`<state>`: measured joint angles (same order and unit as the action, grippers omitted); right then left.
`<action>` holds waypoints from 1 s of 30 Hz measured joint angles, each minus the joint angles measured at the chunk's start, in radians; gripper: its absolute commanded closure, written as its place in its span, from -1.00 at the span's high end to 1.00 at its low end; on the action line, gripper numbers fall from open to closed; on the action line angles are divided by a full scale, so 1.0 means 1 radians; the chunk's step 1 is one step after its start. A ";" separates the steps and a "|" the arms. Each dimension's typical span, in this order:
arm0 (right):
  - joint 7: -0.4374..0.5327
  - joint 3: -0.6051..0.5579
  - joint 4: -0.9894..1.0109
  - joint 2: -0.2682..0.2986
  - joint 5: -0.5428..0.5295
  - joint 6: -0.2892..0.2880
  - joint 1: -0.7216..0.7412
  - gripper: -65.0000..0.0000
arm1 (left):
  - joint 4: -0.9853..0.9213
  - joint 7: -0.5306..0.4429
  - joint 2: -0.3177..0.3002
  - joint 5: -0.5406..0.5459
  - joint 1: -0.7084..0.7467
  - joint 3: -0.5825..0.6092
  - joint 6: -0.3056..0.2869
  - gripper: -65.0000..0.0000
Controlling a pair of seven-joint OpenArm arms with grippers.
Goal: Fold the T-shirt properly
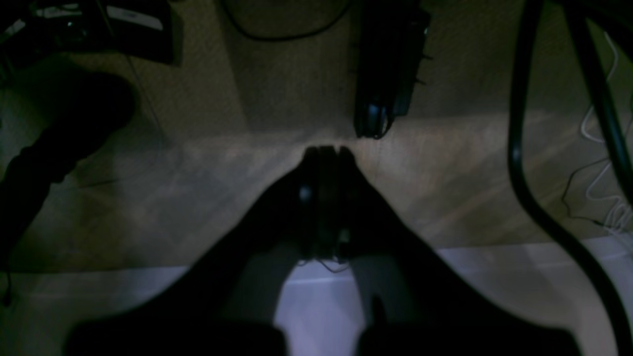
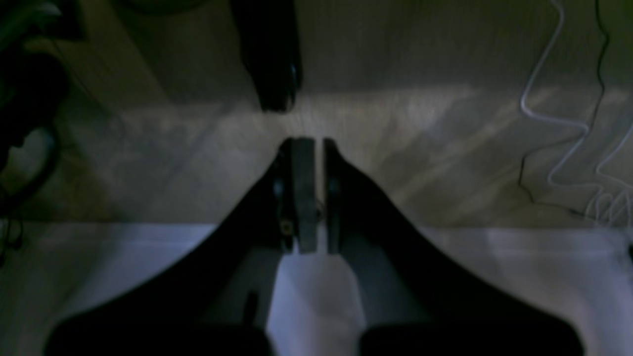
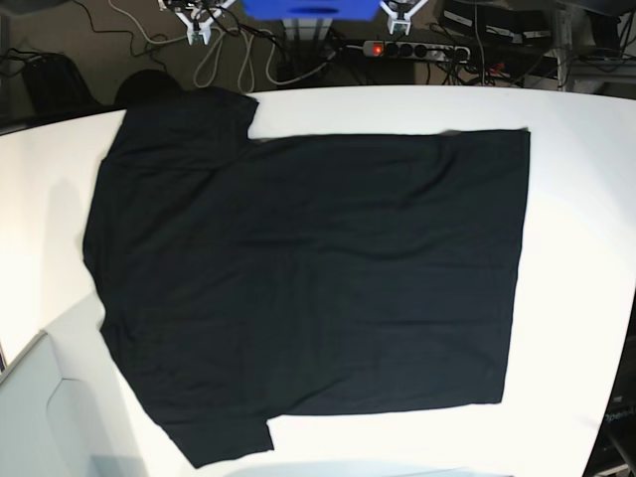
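The large black short-sleeved cloth T-shirt lies spread flat, plain side up, across the middle of the white table. Its sleeves point toward 11 and 7 o'clock and its straight hem faces 3 o'clock. Neither arm reaches over it in the base view. The left gripper hangs past the table's edge above a wooden floor, fingers pressed together on nothing. The right gripper hangs likewise, its fingers a narrow slit apart, empty. White cables trail at 3 o'clock.
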<state>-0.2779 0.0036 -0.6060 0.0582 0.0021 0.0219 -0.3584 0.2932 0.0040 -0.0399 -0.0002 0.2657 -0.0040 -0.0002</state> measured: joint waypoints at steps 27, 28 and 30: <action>0.004 0.000 -0.043 0.008 0.000 -0.003 -0.025 -1.00 | 0.248 0.004 -0.005 -0.001 0.142 -0.002 0.000 -1.00; 0.008 0.000 -0.071 0.009 -0.001 -0.003 -0.041 -1.00 | 0.269 0.004 -0.005 -0.001 0.156 -0.002 0.000 -1.00; -0.001 -0.003 -0.169 0.015 -0.003 -0.003 -0.087 -1.00 | 0.320 0.006 -0.013 -0.002 0.185 -0.002 0.000 -1.00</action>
<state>-0.2787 0.0006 -0.7746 0.0731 -0.0013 0.0189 -0.4458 0.6128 0.0097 -0.0525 -0.0017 0.4511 -0.0055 -0.0006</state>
